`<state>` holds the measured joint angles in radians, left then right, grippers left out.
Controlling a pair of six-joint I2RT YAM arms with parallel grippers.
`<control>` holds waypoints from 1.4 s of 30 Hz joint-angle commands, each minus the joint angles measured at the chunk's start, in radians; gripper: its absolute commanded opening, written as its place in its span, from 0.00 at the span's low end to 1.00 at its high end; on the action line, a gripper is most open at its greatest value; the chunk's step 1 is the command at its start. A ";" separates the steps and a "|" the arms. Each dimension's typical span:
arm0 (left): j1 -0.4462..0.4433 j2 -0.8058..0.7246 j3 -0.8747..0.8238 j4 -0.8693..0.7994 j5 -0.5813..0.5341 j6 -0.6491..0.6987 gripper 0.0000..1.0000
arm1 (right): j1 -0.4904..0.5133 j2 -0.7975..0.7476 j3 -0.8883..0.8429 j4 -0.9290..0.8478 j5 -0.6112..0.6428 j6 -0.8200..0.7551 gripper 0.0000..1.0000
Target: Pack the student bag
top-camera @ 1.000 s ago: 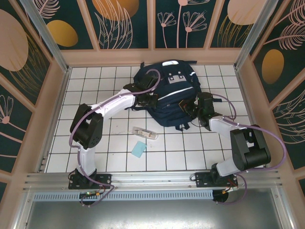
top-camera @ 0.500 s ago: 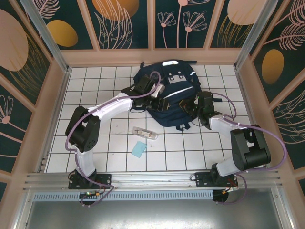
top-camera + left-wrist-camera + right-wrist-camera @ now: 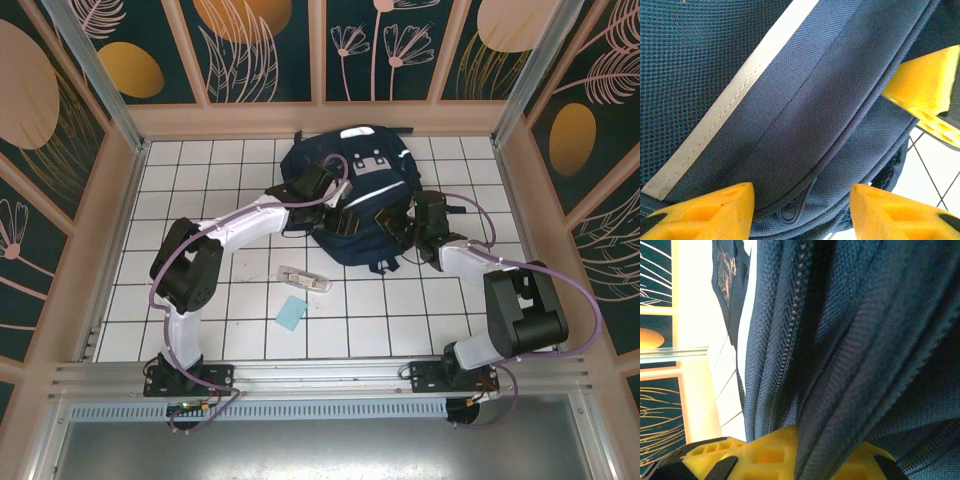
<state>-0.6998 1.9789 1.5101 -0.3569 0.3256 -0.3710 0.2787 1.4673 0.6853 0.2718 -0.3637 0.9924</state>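
Right claw (image 3: 805,452) grips a bag (image 3: 865,340) fold — seemingly pinning the seam taut — while left claw (image 3: 800,200), released, straddles the zip pull (image 3: 790,211).

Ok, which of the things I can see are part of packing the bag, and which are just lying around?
In the job: student bag, right tool pinching its fabric, left tool open over it.
Lying loose on the table: clear pencil case, light blue card; untouched, possibly for packing.
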 commanded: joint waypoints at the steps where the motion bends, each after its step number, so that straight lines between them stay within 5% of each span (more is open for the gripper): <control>1: -0.016 0.029 0.006 -0.027 -0.001 -0.033 0.49 | 0.015 -0.003 0.048 0.041 -0.017 -0.028 0.00; 5: -0.026 0.064 0.046 -0.094 -0.007 -0.046 0.43 | 0.015 0.003 0.051 0.043 -0.021 -0.026 0.00; 26: -0.048 -0.063 -0.076 -0.168 -0.065 -0.175 0.53 | 0.017 0.003 0.041 0.051 -0.018 -0.027 0.00; 42: -0.048 0.141 0.147 -0.069 -0.028 -0.159 0.50 | 0.035 -0.014 0.020 0.058 -0.021 -0.027 0.00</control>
<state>-0.7429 2.0872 1.6199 -0.5064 0.2836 -0.5503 0.2897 1.4734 0.6853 0.2661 -0.3225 0.9886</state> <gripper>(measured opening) 0.501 0.083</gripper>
